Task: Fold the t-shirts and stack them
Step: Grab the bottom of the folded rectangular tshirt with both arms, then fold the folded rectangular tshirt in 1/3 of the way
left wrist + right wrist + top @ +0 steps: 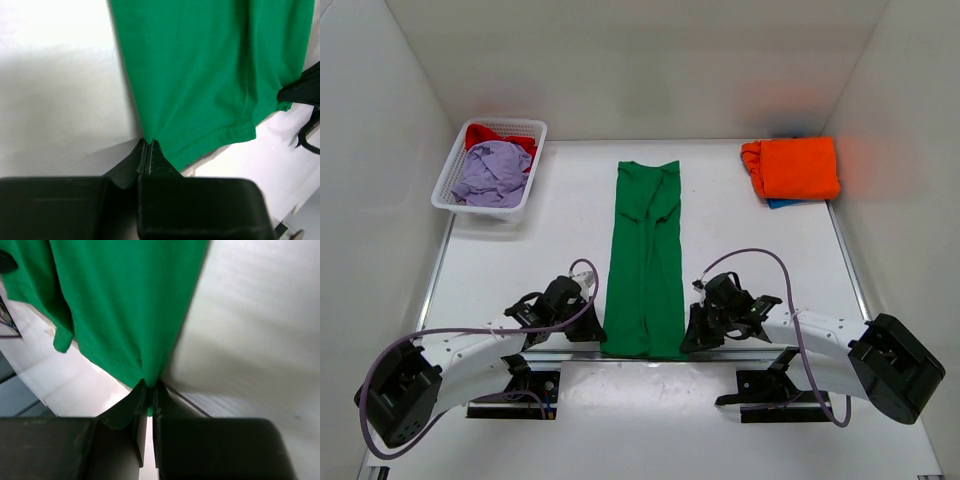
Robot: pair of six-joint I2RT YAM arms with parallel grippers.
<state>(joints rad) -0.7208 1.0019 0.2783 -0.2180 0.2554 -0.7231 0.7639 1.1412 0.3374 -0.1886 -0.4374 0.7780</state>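
A green shirt (645, 260), folded into a long narrow strip, is lying down the middle of the desk (560, 230), its hem reaching the near edge. The left gripper (592, 330) is pinching the shirt's near left corner, fingers clamped tight on the cloth. The right gripper (692, 338) is pinching the near right corner the same way. A white basket (455, 180) is sitting at the far left corner, holding a lavender shirt (495, 172) and a red shirt (485, 133). At the far right corner, a folded orange shirt (795, 167) is resting on a blue shirt (782, 203).
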